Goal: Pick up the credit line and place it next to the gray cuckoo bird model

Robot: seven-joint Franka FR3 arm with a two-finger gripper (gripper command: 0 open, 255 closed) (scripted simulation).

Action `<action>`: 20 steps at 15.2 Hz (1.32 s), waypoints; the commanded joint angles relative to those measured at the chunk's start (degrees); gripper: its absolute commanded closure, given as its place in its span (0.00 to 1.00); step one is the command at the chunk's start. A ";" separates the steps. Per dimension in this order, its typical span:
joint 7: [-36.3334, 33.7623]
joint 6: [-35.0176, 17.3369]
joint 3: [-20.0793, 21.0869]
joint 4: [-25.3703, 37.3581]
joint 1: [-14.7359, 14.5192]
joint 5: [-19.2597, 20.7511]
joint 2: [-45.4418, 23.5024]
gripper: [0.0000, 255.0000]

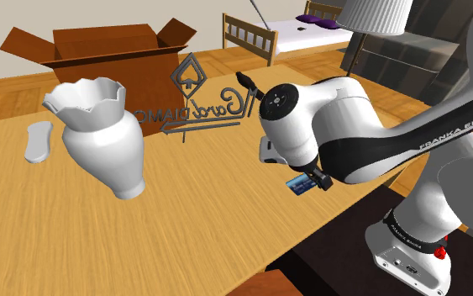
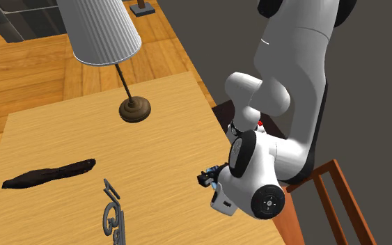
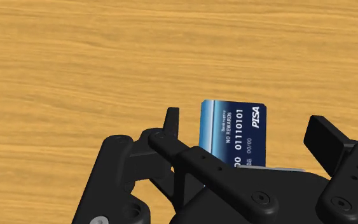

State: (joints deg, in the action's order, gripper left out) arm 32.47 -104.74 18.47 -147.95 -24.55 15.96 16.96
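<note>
In the shoulder view, your hand [image 1: 312, 180] hangs low near the edge of the wooden surface [image 1: 184, 227] closest to the stand, with the blue card [image 1: 298, 186] just beside it. That edge is your first worry, because a nudge toward the stand could slide the card off. Farther across stand a white vase [image 1: 100, 139] with a jagged rim and a wire sign [image 1: 205, 105]. Beside the vase lies a pale grey shape [image 1: 37, 140] that may be the bird model, though I cannot tell for sure. A low carry that way could clip the vase or the sign. The sign reads "Card" in script, and its block letters, seemingly "DIAMO", run partly behind the vase. The arm [image 1: 444, 139] bears "FRANKA EMIKA".

In the second exterior view, the hand again sits close to the surface's edge. A dark long shape [image 2: 48, 174] lies well apart from it, nearer the lamp [image 2: 133, 108]. That is a second candidate for the bird, so you could set the card beside the wrong thing.

In the wrist view, the fingers [image 3: 171, 121] stand apart with the card between them, and neither touches it. The card seems to lie flat, so I judge that closing could scrape over it or push it along rather than grip it. Its printing reads "PISA", "NO REWARDS", "01110101" and "00/00". A smaller line is too fine to read.
</note>
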 commanded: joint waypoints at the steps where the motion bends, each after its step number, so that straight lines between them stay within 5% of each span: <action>1: -0.25 -1.71 -0.20 -1.36 0.26 0.51 -0.35 0.00; 10: -0.39 -2.94 -0.40 -2.41 0.49 0.90 -0.51 0.00; 11: -0.39 -2.94 -0.40 -2.41 0.49 0.90 -0.51 1.00; 20: -0.39 -2.95 -0.40 -2.42 0.49 0.90 -0.51 1.00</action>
State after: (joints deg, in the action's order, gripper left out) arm 32.08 -107.68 18.06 -150.36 -24.07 16.86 16.46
